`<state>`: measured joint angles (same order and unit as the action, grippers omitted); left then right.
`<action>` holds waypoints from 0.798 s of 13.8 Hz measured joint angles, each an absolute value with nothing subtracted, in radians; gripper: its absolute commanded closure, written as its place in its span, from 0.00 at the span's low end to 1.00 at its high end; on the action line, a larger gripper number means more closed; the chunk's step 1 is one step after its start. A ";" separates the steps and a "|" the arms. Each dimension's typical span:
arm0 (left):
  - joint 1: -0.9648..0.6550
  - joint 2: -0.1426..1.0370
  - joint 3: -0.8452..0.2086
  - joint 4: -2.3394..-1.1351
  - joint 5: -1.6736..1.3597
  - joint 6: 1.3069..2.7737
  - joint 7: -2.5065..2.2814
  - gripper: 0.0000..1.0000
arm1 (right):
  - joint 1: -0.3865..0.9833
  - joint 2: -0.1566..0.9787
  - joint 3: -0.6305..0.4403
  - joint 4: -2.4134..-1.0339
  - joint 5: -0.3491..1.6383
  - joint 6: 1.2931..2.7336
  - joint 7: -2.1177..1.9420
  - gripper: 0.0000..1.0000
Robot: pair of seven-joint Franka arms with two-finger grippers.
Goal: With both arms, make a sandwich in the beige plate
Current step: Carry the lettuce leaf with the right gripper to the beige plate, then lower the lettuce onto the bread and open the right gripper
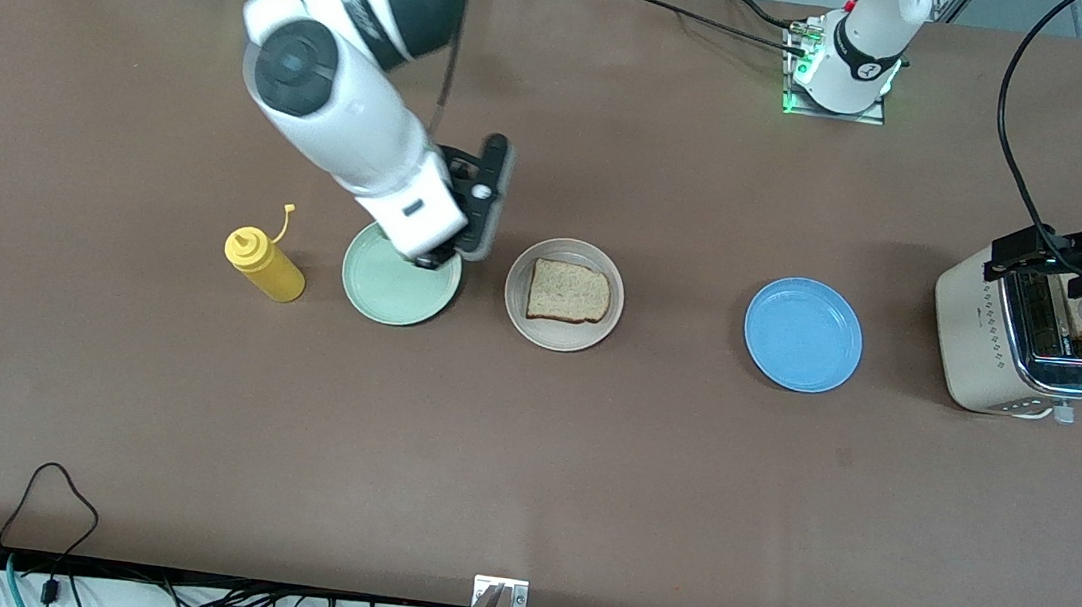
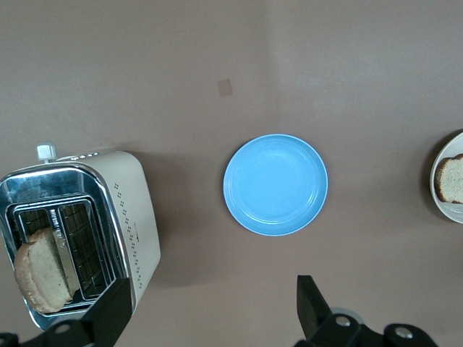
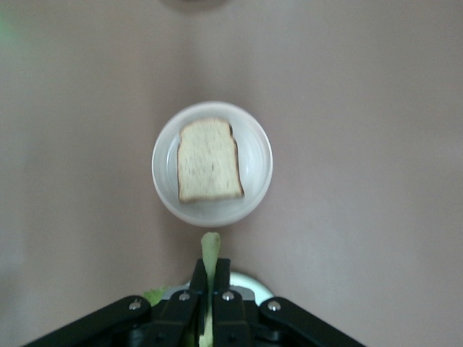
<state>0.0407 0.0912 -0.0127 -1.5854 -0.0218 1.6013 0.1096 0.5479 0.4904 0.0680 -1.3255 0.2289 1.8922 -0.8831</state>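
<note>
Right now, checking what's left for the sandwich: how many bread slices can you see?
2: one slice on the beige plate, one slice standing in the toaster. Others may be hidden.

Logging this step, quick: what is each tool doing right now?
Left tool: open, holding nothing, over the toaster.
Right tool: closed on the lettuce leaf, over the mint-green plate.
</note>
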 measured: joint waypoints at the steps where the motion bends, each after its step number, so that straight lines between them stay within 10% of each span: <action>1: 0.041 0.091 -0.013 -1.585 -0.022 1.601 0.110 0.00 | 0.569 0.521 0.068 -1.325 0.236 1.935 -0.877 1.00; 11: 0.040 0.093 -0.013 -1.585 -0.022 1.587 0.110 0.00 | 0.673 0.750 0.067 -1.321 0.238 2.287 -0.810 1.00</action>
